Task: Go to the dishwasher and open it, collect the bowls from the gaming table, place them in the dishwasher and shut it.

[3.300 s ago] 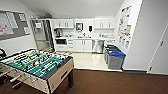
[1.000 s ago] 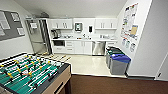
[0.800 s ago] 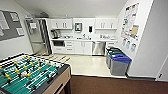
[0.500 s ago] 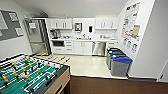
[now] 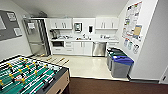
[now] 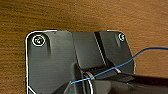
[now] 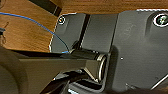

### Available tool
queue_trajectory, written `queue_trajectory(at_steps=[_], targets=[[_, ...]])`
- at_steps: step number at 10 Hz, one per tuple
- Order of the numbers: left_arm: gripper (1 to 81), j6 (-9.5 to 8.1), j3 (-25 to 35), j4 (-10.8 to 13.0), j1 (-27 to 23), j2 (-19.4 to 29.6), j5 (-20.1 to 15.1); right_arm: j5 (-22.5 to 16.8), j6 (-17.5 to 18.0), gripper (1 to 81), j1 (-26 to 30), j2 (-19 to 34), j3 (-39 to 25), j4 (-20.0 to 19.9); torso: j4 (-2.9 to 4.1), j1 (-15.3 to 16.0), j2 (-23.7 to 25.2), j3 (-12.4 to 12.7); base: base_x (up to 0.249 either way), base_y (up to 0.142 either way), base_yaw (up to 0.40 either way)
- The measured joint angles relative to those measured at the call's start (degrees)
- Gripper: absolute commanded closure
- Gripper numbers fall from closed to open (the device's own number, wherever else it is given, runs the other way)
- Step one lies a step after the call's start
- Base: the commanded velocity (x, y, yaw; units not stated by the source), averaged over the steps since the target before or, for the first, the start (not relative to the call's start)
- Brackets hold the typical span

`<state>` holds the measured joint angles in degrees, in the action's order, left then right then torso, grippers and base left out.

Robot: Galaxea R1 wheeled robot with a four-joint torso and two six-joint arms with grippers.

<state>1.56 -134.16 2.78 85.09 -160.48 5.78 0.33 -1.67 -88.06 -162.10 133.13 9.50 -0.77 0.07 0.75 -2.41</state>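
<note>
Kitchenette: one dishwasher (image 5: 99, 49), apparently two bins (image 5: 120, 64), one foosball table (image 5: 30, 76); tool states unclear.

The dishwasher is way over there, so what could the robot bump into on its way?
Two risks, judging from the head view:
1. The football table stands close at the robot's left; a turn that way might clip its corner.
2. The bins stand by the right wall, just before the dishwasher. Drifting right could knock them, and they may leave little room beside the dishwasher's door, which looks shut.
</note>
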Motion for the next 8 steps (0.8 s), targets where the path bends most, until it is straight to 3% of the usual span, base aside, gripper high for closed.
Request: queue_trajectory(at_steps=[8], targets=[[1.0,0.00,0.0,0.0,0.0,0.0,0.0,0.0,0.0,1.0,0.1,0.0,0.0,0.0,0.00,0.0,0.0,0.0,0.114,0.000,0.000]])
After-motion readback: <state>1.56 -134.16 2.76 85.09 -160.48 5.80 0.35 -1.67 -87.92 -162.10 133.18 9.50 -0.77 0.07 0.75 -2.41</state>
